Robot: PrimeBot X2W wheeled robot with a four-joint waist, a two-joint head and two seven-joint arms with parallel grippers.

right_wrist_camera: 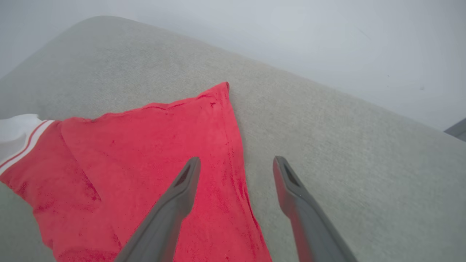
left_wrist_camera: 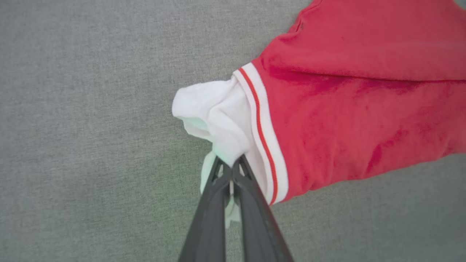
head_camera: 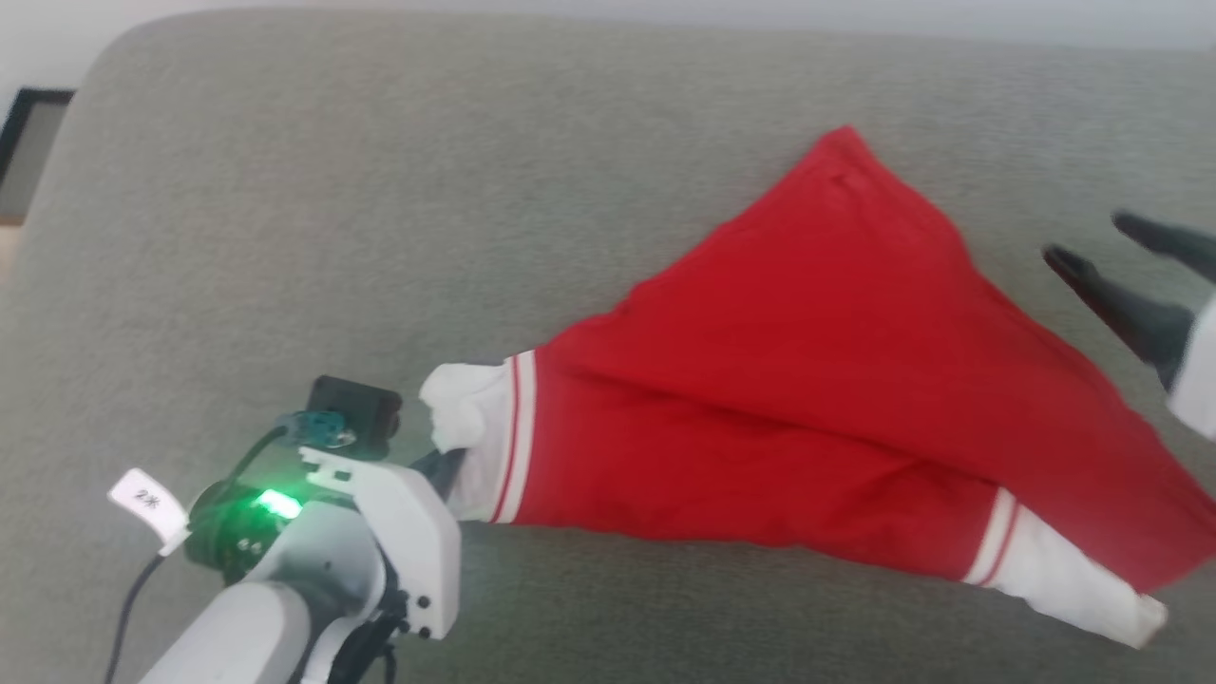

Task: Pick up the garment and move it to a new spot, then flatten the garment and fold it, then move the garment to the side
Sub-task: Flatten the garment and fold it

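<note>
Garment [head_camera: 817,380] lies on grey cushioned surface [head_camera: 380,190], bunched into rough triangle, red body doubled over itself, not flat. Left gripper [left_wrist_camera: 232,163] clamped on white sleeve end [left_wrist_camera: 218,112] at garment's left tip. Other sleeve end [head_camera: 1073,584] lies loose at near right. Right gripper [head_camera: 1088,237] has fingers apart, empty, hovering just beside garment's right edge. Judgement: early stage, likely flattening. Cannot tell whether first move is done. Spreading, folding and move to side all left.
</note>
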